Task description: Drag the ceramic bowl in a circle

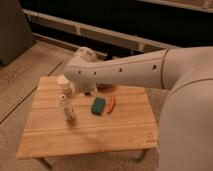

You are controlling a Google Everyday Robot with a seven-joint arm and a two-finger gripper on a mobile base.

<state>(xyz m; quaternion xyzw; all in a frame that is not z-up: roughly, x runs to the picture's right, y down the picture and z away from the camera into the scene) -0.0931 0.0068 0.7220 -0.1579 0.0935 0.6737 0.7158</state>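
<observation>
Dark wall with pale horizontal rails at the far side, speckled floor (30,65) below it, and a slatted wooden tabletop (100,132) in the middle. We see a small printed mark at its near right corner.

The white arm (135,70) comes in from the right and crosses the far half of the tabletop, with its rounded joint over the far left part. The gripper (86,91) hangs under that joint, mostly hidden by the arm; we only get a dark patch of it well above the surface. Its jaws are spread wide. We can't see anything held between them, and we can't tell if the gripper touches anything.

The ceramic bowl (104,88) sits toward the far edge, about mid-width, just right of the gripper. The arm covers most of it, so we only see a dark sliver of the near rim. Contact between the bowl and the gripper can't be judged.

- White cup (63,82): upright at far left, just left of the gripper.
- Clear bottle (66,109): nearer than the cup on the left, apparently upright.
- Green sponge (98,105): flat, near the centre, nearer than the bowl.
- Orange-red strip (111,103): just right of the sponge, narrow and slightly curved. We can't tell what it is.
</observation>
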